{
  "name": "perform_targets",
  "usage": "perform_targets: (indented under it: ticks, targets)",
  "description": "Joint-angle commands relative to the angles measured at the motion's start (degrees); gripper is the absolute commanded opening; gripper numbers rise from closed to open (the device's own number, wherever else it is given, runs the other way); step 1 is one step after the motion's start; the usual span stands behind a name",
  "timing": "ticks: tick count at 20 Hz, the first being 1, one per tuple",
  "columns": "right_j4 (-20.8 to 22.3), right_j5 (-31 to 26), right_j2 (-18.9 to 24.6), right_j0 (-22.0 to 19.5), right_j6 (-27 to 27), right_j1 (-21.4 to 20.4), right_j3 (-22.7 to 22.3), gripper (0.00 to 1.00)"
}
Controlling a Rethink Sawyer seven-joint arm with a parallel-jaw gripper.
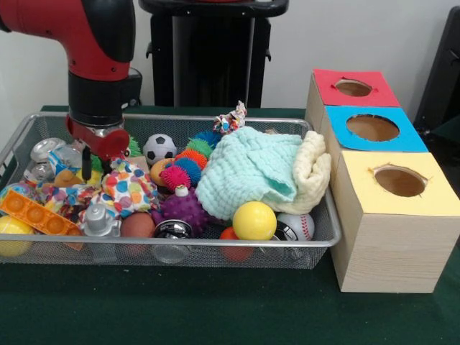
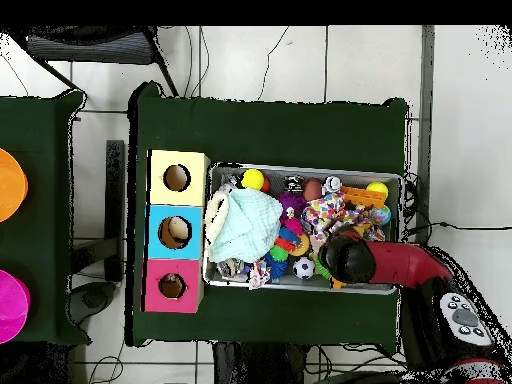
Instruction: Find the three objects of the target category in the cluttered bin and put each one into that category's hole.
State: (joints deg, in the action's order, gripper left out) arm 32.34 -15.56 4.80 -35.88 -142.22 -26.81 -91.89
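Note:
The silver wire-mesh bin (image 1: 327,237) sits on the green table, full of toys; it also shows in the overhead view (image 2: 300,168). My gripper (image 1: 96,167) hangs from the red arm (image 1: 97,43), low over the bin's left part, above a polka-dot fabric toy (image 1: 129,188). An orange toy with dark stripes (image 1: 158,171) peeks out behind a pink spiky ball (image 1: 175,177). A pale cream-yellow soft piece (image 1: 315,167) lies at the bin's right end. The red-panelled hole (image 1: 353,88) is the farthest of three; it also shows in the overhead view (image 2: 172,286). In the overhead view the arm (image 2: 380,262) hides the gripper.
The blue-panelled hole (image 1: 372,127) and the yellow-panelled hole (image 1: 399,181) top the same wooden box row right of the bin. A mint knitted cloth (image 1: 248,172), purple spiky ball (image 1: 185,210), yellow ball (image 1: 254,220), baseball (image 1: 298,226), soccer ball (image 1: 159,148) and orange bubble tray (image 1: 39,213) crowd the bin.

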Motion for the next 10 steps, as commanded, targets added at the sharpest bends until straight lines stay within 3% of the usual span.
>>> perform_targets:
  ticks: [1, 6, 10]
  targets:
    - [1.6, 6.6, -2.51, 4.56, -4.35, 4.3, 6.66, 1.0]
    - [0.55, 8.72, -7.96, 9.4, -6.46, 5.7, 8.79, 1.0]
    - [-0.3, 6.49, -10.15, 11.27, -4.87, 4.86, 9.66, 1.0]
